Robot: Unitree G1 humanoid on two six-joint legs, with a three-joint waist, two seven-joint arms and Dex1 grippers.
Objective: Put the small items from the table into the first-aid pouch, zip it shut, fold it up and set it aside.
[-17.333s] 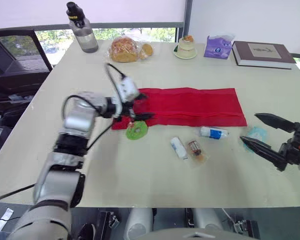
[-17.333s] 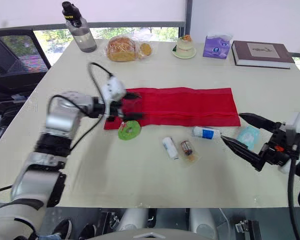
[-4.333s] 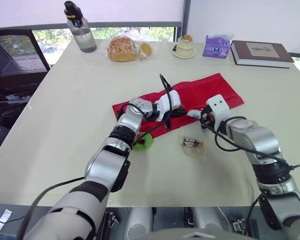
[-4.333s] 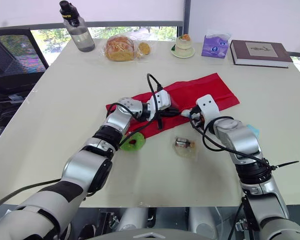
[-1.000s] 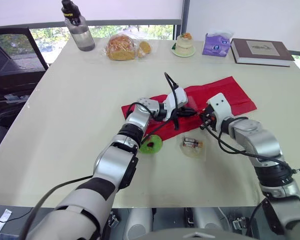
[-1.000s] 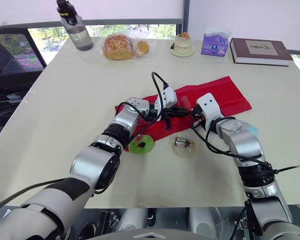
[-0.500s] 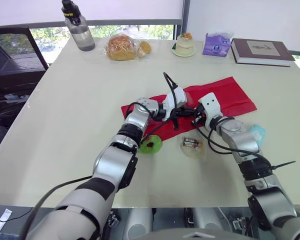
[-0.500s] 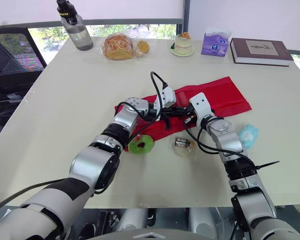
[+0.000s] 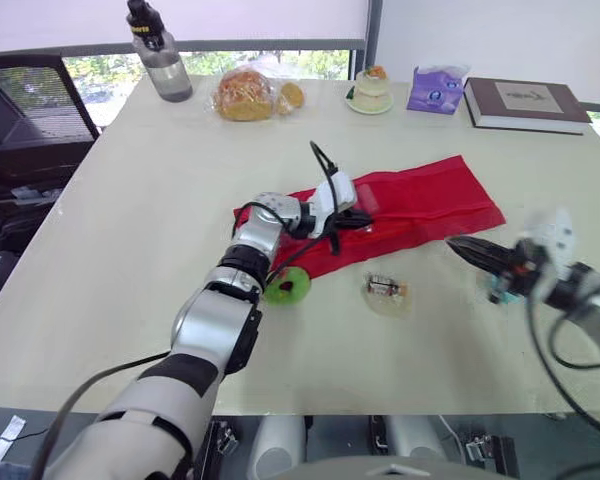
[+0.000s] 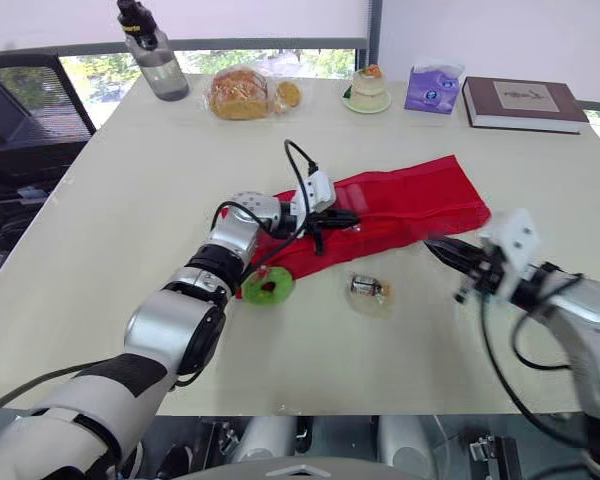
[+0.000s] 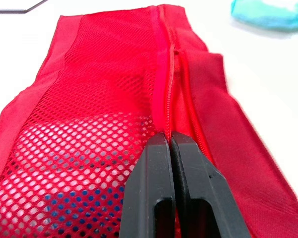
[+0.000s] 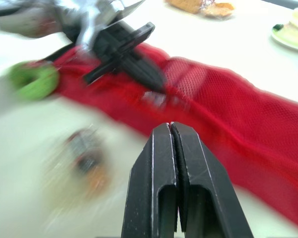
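The red first-aid pouch [image 9: 420,205] lies unfolded across the middle of the table. My left gripper [image 9: 355,218] is shut on the pouch's zipper edge [image 11: 170,89]. White and blue items show through the mesh [image 11: 64,163]. A green round item [image 9: 288,286] lies at the pouch's near left corner, and a small packet in clear wrap [image 9: 385,288] lies in front of the pouch. A teal packet [image 11: 268,12] rests beyond the pouch's right end. My right gripper [image 9: 465,250] hangs to the right of the pouch, its fingers [image 12: 159,148] shut on nothing.
Along the far edge stand a water bottle [image 9: 160,55], a bag of bread [image 9: 248,97], a small cake on a dish [image 9: 370,92], a purple tissue pack [image 9: 435,88] and a book [image 9: 525,105]. A black chair [image 9: 20,130] stands off the table's left side.
My right arm has swung away from the pouch's opening to the right side of the table. The left gripper keeps its hold on the pouch.
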